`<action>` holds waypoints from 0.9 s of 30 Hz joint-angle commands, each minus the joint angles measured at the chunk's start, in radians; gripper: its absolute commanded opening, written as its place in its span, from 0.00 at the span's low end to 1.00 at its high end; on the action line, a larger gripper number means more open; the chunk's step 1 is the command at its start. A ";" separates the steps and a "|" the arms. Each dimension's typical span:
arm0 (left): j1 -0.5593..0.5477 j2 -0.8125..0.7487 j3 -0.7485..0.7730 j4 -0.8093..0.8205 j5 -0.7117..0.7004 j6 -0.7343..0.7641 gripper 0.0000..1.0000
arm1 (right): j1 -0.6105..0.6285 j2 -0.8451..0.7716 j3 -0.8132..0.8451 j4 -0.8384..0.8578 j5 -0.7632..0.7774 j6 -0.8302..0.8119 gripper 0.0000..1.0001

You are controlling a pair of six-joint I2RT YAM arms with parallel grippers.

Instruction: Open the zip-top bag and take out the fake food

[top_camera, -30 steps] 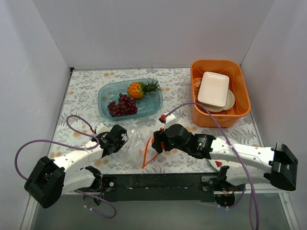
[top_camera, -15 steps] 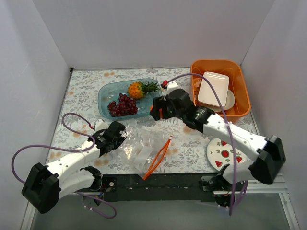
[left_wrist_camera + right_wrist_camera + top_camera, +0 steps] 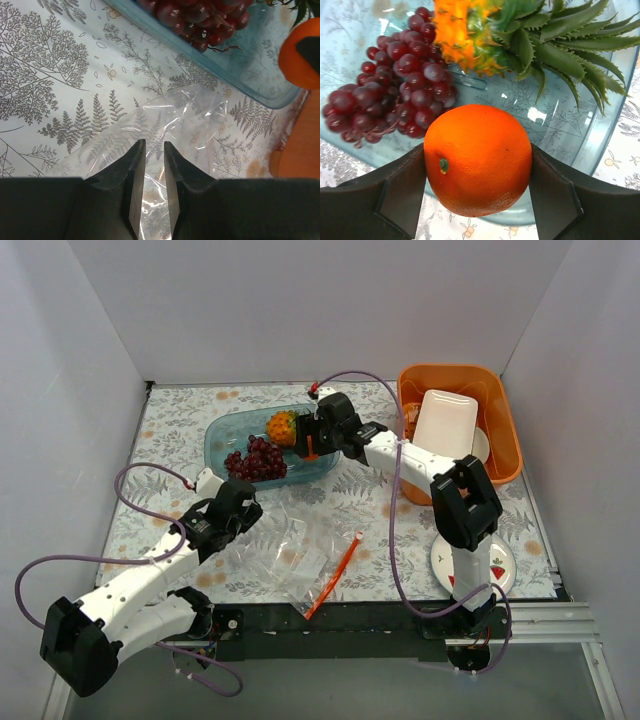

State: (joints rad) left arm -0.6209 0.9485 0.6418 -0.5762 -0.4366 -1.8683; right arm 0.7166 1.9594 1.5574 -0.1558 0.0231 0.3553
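Note:
The zip-top bag [image 3: 290, 555] lies crumpled on the mat at the front centre, with its orange-red zip strip [image 3: 338, 570] on its right side. My left gripper [image 3: 250, 512] is at the bag's upper-left edge. In the left wrist view its jaws [image 3: 152, 144] are almost closed, with the bag's film [image 3: 190, 120] on the mat below them. My right gripper [image 3: 310, 447] is shut on the small orange fruit [image 3: 477, 155] and holds it over the near right part of the teal tray [image 3: 600, 125]. The pineapple [image 3: 283, 426] and the purple grapes [image 3: 255, 460] lie in the tray.
An orange bin [image 3: 505, 455] with white dishes [image 3: 445, 425] stands at the back right. A watermelon-printed plate [image 3: 500, 565] lies at the front right, partly under the right arm. The tray's rim [image 3: 225, 435] is just beyond the left gripper.
My right gripper has carried the orange fruit from the bag at the front centre up and back to the teal tray. The bag settled on the mat and the left arm shifted slightly.

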 commanded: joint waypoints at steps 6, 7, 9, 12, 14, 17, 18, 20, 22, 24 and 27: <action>0.009 -0.030 0.078 0.035 0.039 0.118 0.34 | -0.009 0.039 0.093 0.018 -0.040 -0.024 0.98; 0.009 -0.030 0.085 0.035 0.038 0.121 0.36 | -0.009 0.041 0.099 0.006 -0.040 -0.027 0.98; 0.009 -0.031 0.090 0.047 0.047 0.148 0.38 | -0.009 0.027 0.109 -0.010 -0.035 -0.030 0.98; 0.009 -0.033 0.105 0.061 0.061 0.169 0.46 | -0.009 -0.003 0.101 -0.022 -0.032 -0.029 0.98; 0.009 -0.025 0.122 0.078 0.085 0.213 0.54 | -0.008 -0.028 0.092 -0.045 -0.031 -0.021 0.98; 0.009 0.001 0.157 0.091 0.131 0.276 0.63 | -0.009 -0.117 0.020 -0.047 -0.029 -0.003 0.98; 0.009 0.006 0.165 0.105 0.165 0.293 0.64 | -0.009 -0.172 -0.003 -0.047 -0.029 0.010 0.98; 0.009 0.024 0.177 0.122 0.196 0.337 0.69 | -0.009 -0.238 -0.089 -0.039 -0.031 0.022 0.98; 0.009 0.036 0.193 0.151 0.245 0.366 0.76 | -0.008 -0.348 -0.166 -0.022 -0.031 0.034 0.98; 0.009 0.055 0.202 0.179 0.268 0.389 0.87 | -0.009 -0.471 -0.293 0.008 -0.028 0.042 0.98; 0.009 0.091 0.214 0.220 0.338 0.412 0.98 | -0.009 -0.635 -0.457 0.033 0.007 0.063 0.98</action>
State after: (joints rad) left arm -0.6170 1.0092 0.8127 -0.4278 -0.2035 -1.5311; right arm 0.7071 1.5009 1.2533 -0.1730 -0.0032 0.3870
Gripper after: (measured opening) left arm 0.920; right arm 0.982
